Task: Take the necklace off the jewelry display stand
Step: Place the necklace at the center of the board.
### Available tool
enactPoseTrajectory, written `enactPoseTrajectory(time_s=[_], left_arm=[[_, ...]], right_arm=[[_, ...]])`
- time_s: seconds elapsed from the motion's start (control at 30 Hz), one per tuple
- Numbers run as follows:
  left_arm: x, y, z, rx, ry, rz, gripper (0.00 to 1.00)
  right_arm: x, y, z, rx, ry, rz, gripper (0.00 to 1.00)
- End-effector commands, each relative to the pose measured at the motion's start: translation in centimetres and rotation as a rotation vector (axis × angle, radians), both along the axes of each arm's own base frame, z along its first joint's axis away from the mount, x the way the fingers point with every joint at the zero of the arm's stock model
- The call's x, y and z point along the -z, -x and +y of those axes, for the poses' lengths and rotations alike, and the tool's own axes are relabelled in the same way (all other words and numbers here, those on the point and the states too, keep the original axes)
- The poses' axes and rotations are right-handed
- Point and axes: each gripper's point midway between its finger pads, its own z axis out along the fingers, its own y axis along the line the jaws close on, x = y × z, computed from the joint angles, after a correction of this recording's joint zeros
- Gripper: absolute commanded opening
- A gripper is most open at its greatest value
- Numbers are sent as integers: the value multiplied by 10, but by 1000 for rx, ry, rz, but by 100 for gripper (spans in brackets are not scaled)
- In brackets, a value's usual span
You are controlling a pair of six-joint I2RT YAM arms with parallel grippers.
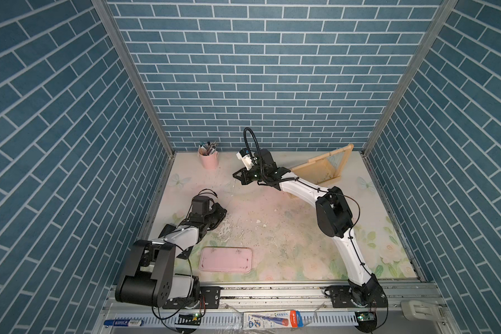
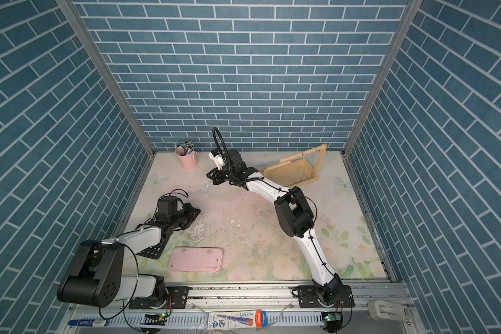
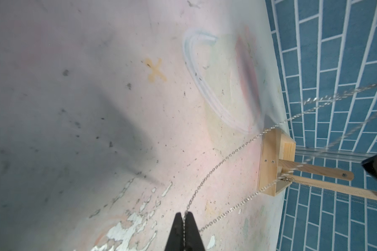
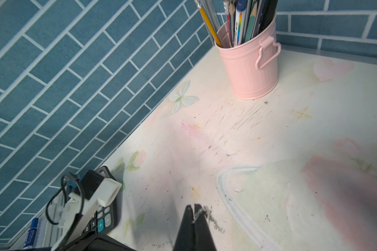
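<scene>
Left arm [image 1: 177,237] and right arm [image 1: 350,251]: glossy white link shells, boxy matte-black joint housings, thin black tied-on cables [image 1: 351,237], screw-studded black base plates [image 1: 337,295], black wedge-fingered left tool [image 3: 184,214], right tool [image 4: 193,206].

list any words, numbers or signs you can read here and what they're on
"2", "3", "+", "=": keys of the calculator
"HB": pencil pack; its other print is too small to read
blue marker: label too blurred to read
pens in the pink bucket: print too small to read
</scene>
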Motion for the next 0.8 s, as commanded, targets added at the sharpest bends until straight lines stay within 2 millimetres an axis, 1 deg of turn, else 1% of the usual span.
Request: enactPoseTrajectory(time_s=[0.0, 0.2, 0.3, 0.5, 0.6, 0.77], left_arm=[[3, 1, 13, -44, -16, -15, 3], [14, 7, 20, -65, -10, -17, 3], [14, 8, 23, -67, -12, -27, 4], [22, 6, 23, -55, -19, -14, 5], [27, 4, 22, -59, -13, -4, 6], [29, 0, 22, -60, -12, 9, 6]], right_arm=[[10, 6, 17, -52, -5, -9, 0], [31, 7, 32, -81, 12, -10, 0], [38, 8, 38, -93, 8, -8, 0], [46, 6, 48, -97, 17, -17, 0], [49, 3, 49, -99, 29, -28, 0], [51, 2, 50, -98, 39, -42, 0]])
